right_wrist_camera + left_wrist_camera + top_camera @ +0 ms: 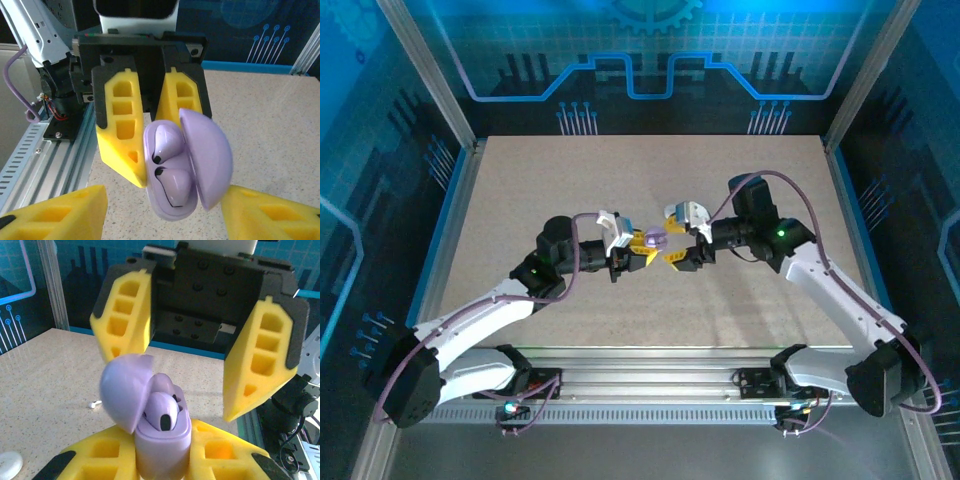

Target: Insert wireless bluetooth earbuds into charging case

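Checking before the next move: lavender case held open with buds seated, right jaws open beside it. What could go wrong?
Jaws of the right gripper stand spread close to the open lid of the charging case; shutting off-centre could hit it. The left gripper seems to pinch only the case's lower body, so a push might twist it loose.

Open lavender charging case (pixel 169 212), two lavender earbuds (pixel 175 184) apparently inside

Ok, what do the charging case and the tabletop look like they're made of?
The charging case: likely hard plastic, lavender, smooth satin surface with soft highlights; seated earbuds glossier. The tabletop: speckled beige, matte, possibly laminate or composite board.
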`<state>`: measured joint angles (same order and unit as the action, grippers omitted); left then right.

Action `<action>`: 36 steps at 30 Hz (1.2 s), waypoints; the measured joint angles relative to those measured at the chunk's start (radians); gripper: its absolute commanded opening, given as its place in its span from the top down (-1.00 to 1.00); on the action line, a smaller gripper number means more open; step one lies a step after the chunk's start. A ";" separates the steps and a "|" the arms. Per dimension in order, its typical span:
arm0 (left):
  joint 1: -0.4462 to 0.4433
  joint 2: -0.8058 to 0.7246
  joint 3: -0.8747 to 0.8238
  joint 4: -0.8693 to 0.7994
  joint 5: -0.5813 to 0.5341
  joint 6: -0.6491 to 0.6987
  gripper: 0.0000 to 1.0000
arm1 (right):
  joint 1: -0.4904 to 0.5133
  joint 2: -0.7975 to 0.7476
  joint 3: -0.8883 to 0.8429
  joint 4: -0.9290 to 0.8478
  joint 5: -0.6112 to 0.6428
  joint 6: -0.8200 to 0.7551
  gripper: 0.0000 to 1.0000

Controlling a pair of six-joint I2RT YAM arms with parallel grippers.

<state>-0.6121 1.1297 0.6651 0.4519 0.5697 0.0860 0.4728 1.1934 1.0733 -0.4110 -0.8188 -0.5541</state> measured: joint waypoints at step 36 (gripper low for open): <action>0.000 -0.002 0.000 -0.003 0.003 0.000 0.74 | 0.002 0.065 0.073 -0.043 -0.032 -0.124 0.47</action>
<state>-0.6117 1.1282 0.6647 0.4484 0.5728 0.0856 0.4744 1.2583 1.1461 -0.4538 -0.8509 -0.6785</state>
